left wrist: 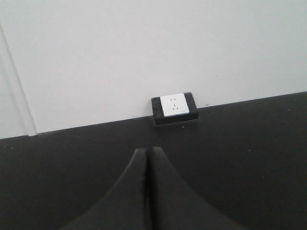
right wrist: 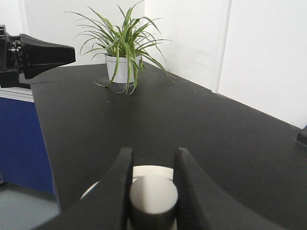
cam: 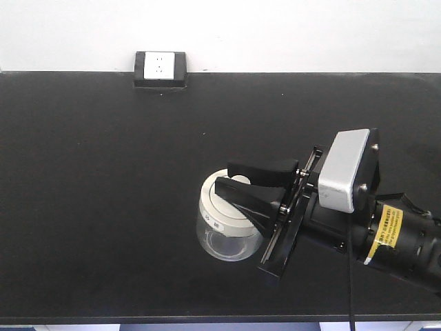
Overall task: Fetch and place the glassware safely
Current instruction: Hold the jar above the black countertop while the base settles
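The glass jar is small, squat and clear, with a cream-white lid. It is at the middle right of the black table. My right gripper reaches in from the right over the lid. In the right wrist view its fingers are shut on the lid's round knob, one finger on each side. I cannot tell whether the jar rests on the table or is raised. My left gripper is shut and empty above the table, facing the wall; it also shows in the right wrist view.
A white wall socket in a black frame sits at the table's back edge, also in the left wrist view. A potted spider plant stands at the table's far end. A blue cabinet is below the table edge.
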{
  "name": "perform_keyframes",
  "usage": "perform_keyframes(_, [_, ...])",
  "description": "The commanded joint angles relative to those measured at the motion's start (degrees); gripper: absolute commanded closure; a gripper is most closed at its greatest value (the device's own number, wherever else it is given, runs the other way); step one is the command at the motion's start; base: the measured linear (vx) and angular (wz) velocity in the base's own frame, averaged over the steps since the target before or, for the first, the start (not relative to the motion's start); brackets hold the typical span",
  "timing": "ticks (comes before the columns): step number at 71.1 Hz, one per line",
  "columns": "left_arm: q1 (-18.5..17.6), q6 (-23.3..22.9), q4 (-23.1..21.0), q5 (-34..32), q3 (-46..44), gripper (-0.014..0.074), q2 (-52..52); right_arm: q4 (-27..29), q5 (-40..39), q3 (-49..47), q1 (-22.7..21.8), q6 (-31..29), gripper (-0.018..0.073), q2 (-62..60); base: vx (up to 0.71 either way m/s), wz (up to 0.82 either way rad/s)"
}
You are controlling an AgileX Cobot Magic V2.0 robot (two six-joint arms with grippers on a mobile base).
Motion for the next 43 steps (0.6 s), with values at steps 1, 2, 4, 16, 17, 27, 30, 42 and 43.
perform_keyframes(1, [-0.4, -0.4, -0.3, -4.1, -1.5, 0.0603, -0.1, 2.7, -4.8, -1.7, 0.0, -0.2, 0.0563, -1.2, 0.04, 0.01])
perform_keyframes(2, [-0.4, -0.4, -0.3, -4.1, -1.5, 0.0603, -0.1, 2.7, -4.8, -1.7, 0.0, -0.2, 0.0563, -1.2, 0.04, 0.01])
perform_keyframes(4, [-0.4, -0.4, -0.3, -4.1, -1.5, 0.0603, -0.1, 2.7, -4.8, -1.7, 0.0, -0.2, 0.0563, -1.2, 0.03, 0.01])
perform_keyframes(16, [-0.4, -0.4, -0.3, -4.1, -1.5, 0.0603, -0.1, 2.7, -4.8, -1.7, 0.0, -0.2, 0.0563, -1.2, 0.03, 0.01])
perform_keyframes(17, [-0.4, -0.4, -0.3, -4.1, -1.5, 0.0603, -0.1, 2.7, -4.8, -1.7, 0.0, -0.2, 0.0563, -1.2, 0.03, 0.01])
perform_keyframes(27, [-0.4, -0.4, -0.3, -4.1, -1.5, 0.0603, -0.1, 2.7, -4.8, -1.7, 0.0, -0.2, 0.0563, -1.2, 0.03, 0.01])
perform_keyframes(30, [-0.4, -0.4, -0.3, -4.1, -1.5, 0.0603, -0.1, 2.7, -4.8, -1.7, 0.0, -0.2, 0.0563, -1.2, 0.03, 0.00])
perform_keyframes(42, [-0.4, -0.4, -0.3, -4.1, -1.5, 0.0603, -0.1, 2.7, -4.8, -1.7, 0.0, -0.2, 0.0563, -1.2, 0.03, 0.00])
perform_keyframes(43, [-0.4, -0.4, -0.3, -4.1, -1.5, 0.0603, -0.1, 2.7, -4.8, -1.7, 0.0, -0.2, 0.0563, -1.2, 0.03, 0.00])
